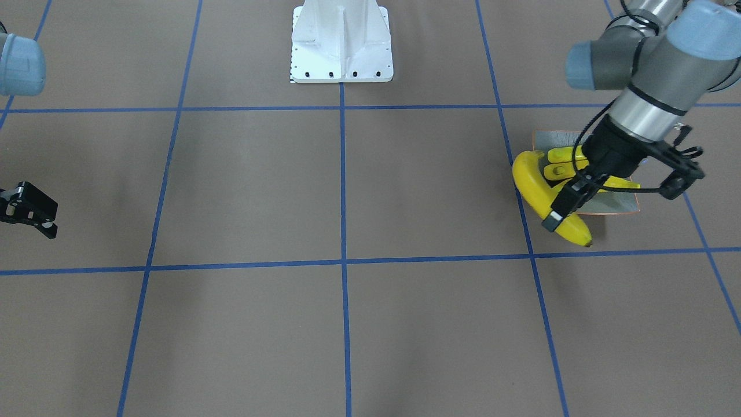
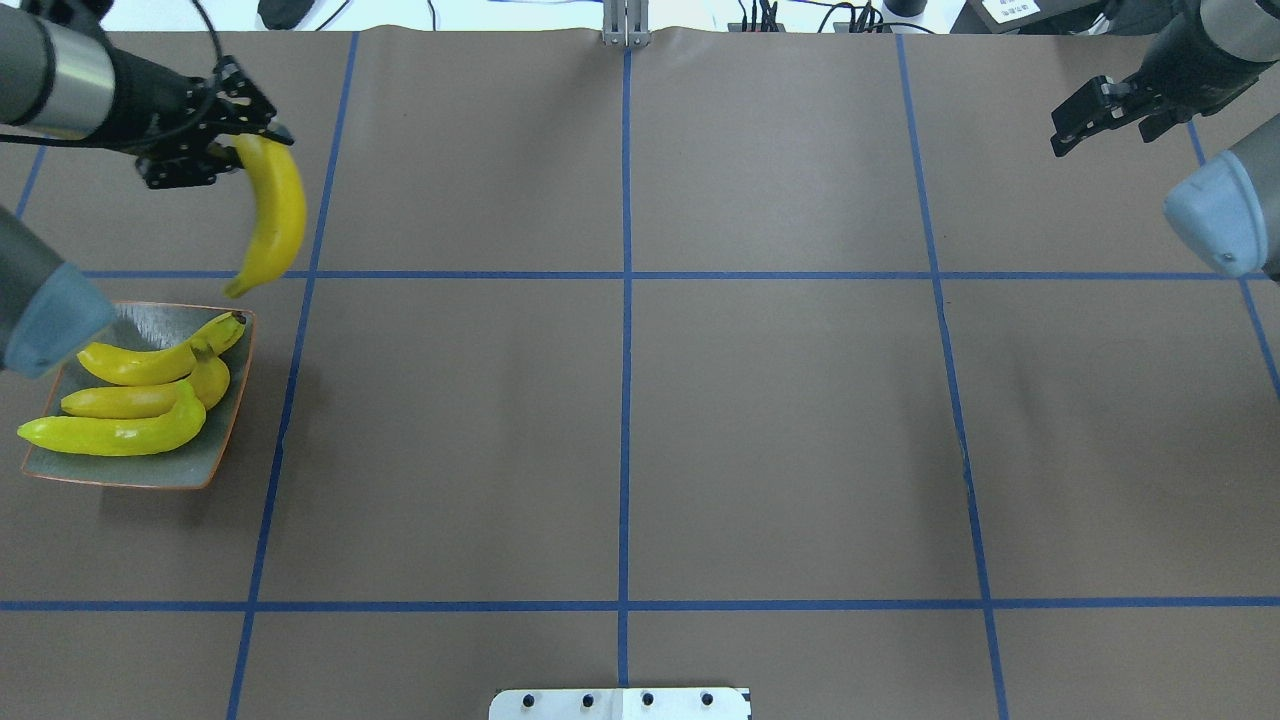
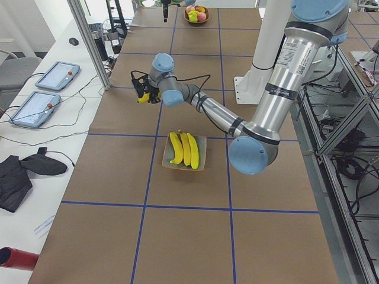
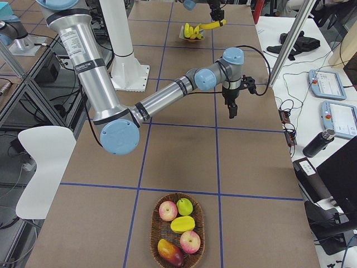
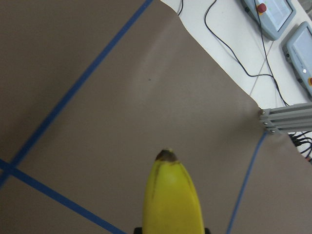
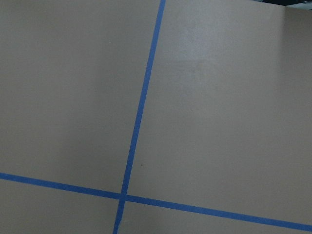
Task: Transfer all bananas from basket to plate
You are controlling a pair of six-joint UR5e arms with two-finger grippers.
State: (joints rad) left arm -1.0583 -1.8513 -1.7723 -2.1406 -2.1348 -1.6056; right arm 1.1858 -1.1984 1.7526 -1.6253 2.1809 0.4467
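My left gripper (image 2: 232, 140) is shut on a yellow banana (image 2: 272, 215) and holds it in the air, just beyond the far edge of the plate (image 2: 150, 478). The banana is roughly level; its dark tip shows in the left wrist view (image 5: 173, 195). Three more bananas (image 2: 140, 400) lie side by side on the square grey-green plate. In the front view the held banana (image 1: 535, 185) overlaps the plate (image 1: 556, 139). My right gripper (image 2: 1075, 125) is open and empty, far off at the table's other end; it also shows in the front view (image 1: 35, 217).
A woven basket (image 4: 153, 223) with apples and other fruit, no bananas in view, stands at the table's end on my right. The white robot base (image 1: 341, 43) is at mid-table. Blue tape lines grid the brown table. Tablets and cables lie beyond the far edge.
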